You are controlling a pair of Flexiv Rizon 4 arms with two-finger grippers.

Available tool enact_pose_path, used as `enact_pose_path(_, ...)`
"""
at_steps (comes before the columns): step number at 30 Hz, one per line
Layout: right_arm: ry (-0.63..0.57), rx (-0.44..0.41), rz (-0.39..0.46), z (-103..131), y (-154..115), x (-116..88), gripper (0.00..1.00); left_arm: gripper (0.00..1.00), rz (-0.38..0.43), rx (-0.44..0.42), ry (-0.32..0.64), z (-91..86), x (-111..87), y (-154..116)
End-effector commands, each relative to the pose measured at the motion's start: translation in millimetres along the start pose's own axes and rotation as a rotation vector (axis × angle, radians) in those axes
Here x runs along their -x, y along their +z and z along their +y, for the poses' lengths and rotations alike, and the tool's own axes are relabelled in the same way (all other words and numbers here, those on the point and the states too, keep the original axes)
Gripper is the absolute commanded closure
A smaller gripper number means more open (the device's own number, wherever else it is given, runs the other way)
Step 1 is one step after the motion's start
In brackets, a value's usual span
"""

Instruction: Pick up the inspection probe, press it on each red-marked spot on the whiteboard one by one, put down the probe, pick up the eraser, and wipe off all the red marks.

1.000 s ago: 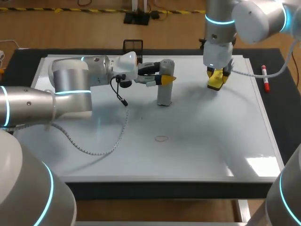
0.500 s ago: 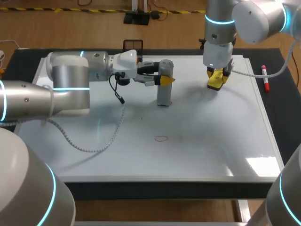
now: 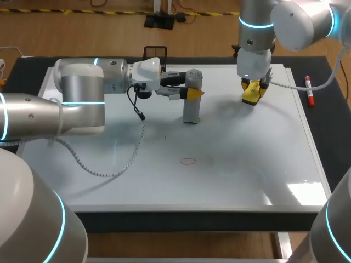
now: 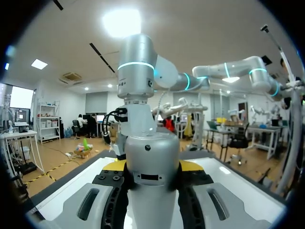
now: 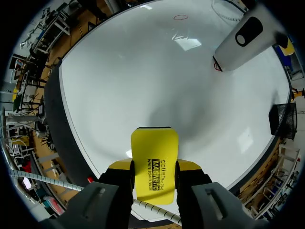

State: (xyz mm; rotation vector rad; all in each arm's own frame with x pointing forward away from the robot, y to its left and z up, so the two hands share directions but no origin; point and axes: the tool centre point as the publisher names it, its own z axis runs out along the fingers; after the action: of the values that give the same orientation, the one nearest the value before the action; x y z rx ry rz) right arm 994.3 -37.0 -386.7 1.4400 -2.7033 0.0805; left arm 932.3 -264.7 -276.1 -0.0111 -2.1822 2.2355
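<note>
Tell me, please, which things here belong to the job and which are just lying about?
Job: grey cylindrical inspection probe; yellow block eraser; white whiteboard; red ring mark.
Lying about: red-capped marker pen; black mesh holder.

I read a dark table (image 3: 329,131) carrying the whiteboard (image 3: 247,164), flat. A marker pen (image 3: 310,92) lies on the table just beside the whiteboard's right edge.

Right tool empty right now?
No, the right tool is shut on the yellow rectangular eraser, with a finger against each of its sides.
</note>
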Motion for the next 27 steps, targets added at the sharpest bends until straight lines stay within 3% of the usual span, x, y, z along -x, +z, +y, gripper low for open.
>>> enact_pose_path(1, -0.001, -0.002, 0.003, -1.0, -0.8, -0.1, 1.00, 1.00, -0.007, 0.002, 0.000, -2.8, -0.6, -1.9)
enact_pose_path(12, -0.001, -0.002, 0.003, -1.0, -0.8, -0.1, 1.00, 1.00, -0.033, -0.030, 0.015, -30.7, 2.2, -26.3)
enact_pose_path(17, -0.001, -0.002, 0.003, -1.0, -0.8, -0.1, 1.00, 1.00, -0.069, -0.080, 0.006, -39.0, 8.0, -57.7)
enact_pose_path(27, -0.001, -0.002, 0.003, -1.0, -0.8, -0.1, 1.00, 1.00, -0.157, -0.098, 0.026, -49.5, 12.6, -126.0)
